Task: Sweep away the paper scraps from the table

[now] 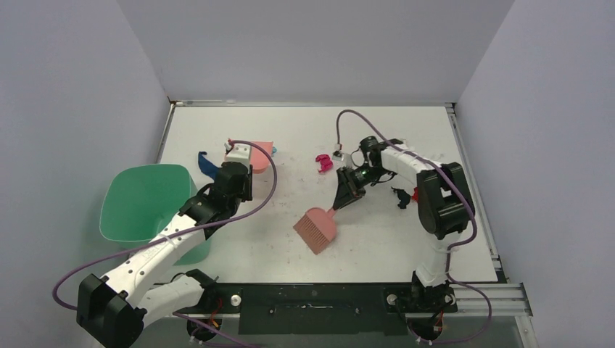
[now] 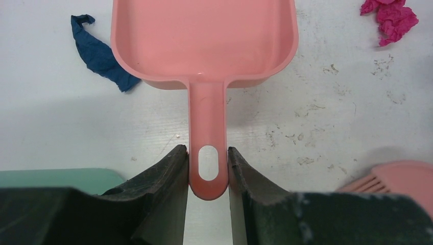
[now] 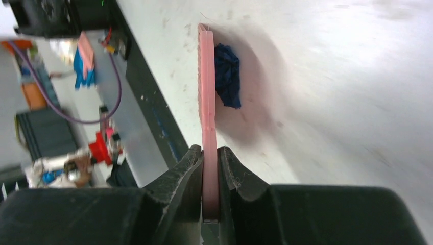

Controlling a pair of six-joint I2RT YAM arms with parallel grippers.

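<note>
My left gripper (image 1: pixel 241 172) (image 2: pixel 208 166) is shut on the handle of the pink dustpan (image 1: pixel 259 155) (image 2: pixel 204 41), which is held above the white table (image 1: pixel 377 246). A dark blue scrap (image 1: pixel 207 164) (image 2: pixel 99 53) lies just left of the pan. A magenta scrap (image 1: pixel 324 163) (image 2: pixel 390 18) lies to its right. My right gripper (image 1: pixel 338 205) (image 3: pixel 210 163) is shut on the pink hand brush (image 1: pixel 317 229) (image 3: pixel 207 102). Another dark blue scrap (image 3: pixel 227 74) sits against the brush head. Black (image 1: pixel 400 196) and red (image 1: pixel 415 194) scraps lie by the right arm.
A mint-green bin (image 1: pixel 145 203) (image 2: pixel 56 176) stands off the table's left edge beside my left arm. The white end of my right arm's cable shows near the magenta scrap. The table's metal rim (image 1: pixel 475 210) runs along the right side.
</note>
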